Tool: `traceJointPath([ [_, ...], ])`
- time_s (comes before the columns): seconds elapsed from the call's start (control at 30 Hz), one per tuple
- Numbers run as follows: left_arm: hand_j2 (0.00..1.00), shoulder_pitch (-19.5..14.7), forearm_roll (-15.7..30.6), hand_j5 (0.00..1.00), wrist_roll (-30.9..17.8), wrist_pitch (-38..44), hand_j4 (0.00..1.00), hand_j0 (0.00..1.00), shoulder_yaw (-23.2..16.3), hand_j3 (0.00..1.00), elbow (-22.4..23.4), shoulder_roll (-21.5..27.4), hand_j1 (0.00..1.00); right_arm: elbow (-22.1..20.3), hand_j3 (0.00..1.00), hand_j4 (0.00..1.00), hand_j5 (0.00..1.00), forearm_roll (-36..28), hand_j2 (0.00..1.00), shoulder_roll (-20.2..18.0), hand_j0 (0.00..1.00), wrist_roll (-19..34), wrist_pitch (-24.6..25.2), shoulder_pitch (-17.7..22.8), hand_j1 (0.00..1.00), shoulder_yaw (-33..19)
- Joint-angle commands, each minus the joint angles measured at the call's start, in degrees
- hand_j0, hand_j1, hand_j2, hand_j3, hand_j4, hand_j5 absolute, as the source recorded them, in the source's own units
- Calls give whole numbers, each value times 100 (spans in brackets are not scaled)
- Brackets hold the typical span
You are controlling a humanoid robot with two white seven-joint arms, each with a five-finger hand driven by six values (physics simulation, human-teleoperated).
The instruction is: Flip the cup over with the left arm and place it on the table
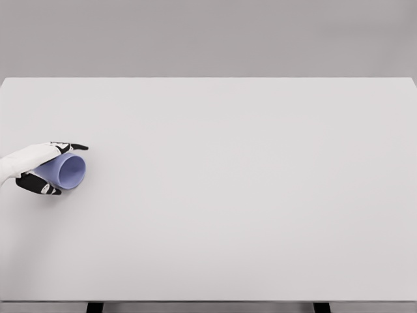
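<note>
A light blue cup (66, 171) is held on its side at the table's left, its open mouth facing right. My left hand (49, 167) comes in from the left edge and is shut on the cup, black fingers above it and the thumb below. I cannot tell whether the cup touches the table or hangs just over it. The right arm does not show.
The white table (234, 195) fills the view, with its far edge near the top and its front edge at the bottom. A plain grey wall stands behind it.
</note>
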Motion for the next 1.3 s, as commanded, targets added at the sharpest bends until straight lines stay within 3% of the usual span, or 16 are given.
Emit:
traceJointPath([
  [0.0,85,0,-111,85,-111,-13,85,85,-31,85,1,4,85,2,100,100,100,1,100,0,100,1,0,0,100,1],
  [0.03,79,0,-111,79,-146,-13,79,79,-31,79,-8,21,79,2,100,100,100,1,100,0,100,1,0,0,100,1],
  [0.43,79,-26,64,79,-129,-57,79,79,30,79,-52,30,79,2,100,100,100,1,100,0,100,1,0,0,100,1],
  [0.7,80,-35,1119,80,-111,-83,80,80,30,80,-149,4,80,2,100,100,100,1,100,0,100,1,0,0,100,1],
  [0.93,80,-26,2323,80,-111,-83,80,80,30,80,-236,-110,80,2,100,100,100,1,100,0,100,1,0,0,100,1],
  [1.27,80,-17,3509,80,-111,-75,80,80,30,80,-245,-488,80,2,100,100,100,1,100,0,100,1,0,0,100,1],
])
